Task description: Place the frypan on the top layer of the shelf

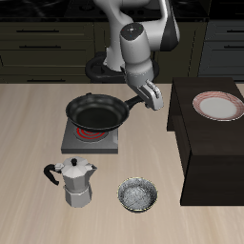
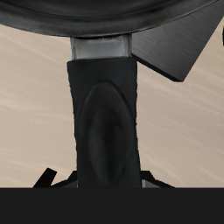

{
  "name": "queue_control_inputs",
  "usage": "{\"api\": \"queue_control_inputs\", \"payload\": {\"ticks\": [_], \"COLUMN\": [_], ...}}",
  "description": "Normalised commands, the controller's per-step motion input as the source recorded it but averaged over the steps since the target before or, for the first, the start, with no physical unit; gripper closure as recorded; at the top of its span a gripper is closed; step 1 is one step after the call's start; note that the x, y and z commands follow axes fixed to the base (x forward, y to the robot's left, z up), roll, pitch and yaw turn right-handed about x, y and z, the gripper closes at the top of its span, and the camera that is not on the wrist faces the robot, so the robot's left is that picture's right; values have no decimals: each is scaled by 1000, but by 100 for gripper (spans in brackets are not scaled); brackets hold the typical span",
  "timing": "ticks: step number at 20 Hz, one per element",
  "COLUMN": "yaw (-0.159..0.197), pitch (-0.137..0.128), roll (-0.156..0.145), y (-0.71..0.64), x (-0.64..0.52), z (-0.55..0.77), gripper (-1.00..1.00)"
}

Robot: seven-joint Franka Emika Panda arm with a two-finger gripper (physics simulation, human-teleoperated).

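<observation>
The black frypan (image 1: 98, 111) hangs just over the grey hotplate (image 1: 88, 139), whose red spiral shows under the pan's front rim. Its long handle (image 1: 136, 97) points toward the shelf. My gripper (image 1: 148, 95) is shut on the end of the handle. In the wrist view the handle (image 2: 105, 114) runs from the pan's rim (image 2: 105, 16) down between my fingers, with my gripper (image 2: 105, 179) closed around it. The dark shelf (image 1: 205, 157) stands beside the hotplate, nearer the table's front edge than my gripper, with a flat top.
A pink-rimmed white plate (image 1: 217, 105) lies on the back part of the shelf's top. A silver moka pot (image 1: 76, 181) and a small speckled metal bowl (image 1: 138, 195) stand near the table's front edge. Dark drawer cabinets (image 1: 48, 43) line the back.
</observation>
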Motion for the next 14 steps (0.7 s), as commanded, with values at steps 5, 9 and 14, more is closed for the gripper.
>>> {"api": "queue_control_inputs", "payload": {"ticks": [5,9,14], "yaw": [177,155,132], "pitch": [8,-15,-18], "roll": [21,18,4], "y": [98,-1,-11], "x": [11,46,29], "z": [173,204,157], "gripper": [100,100,100]}}
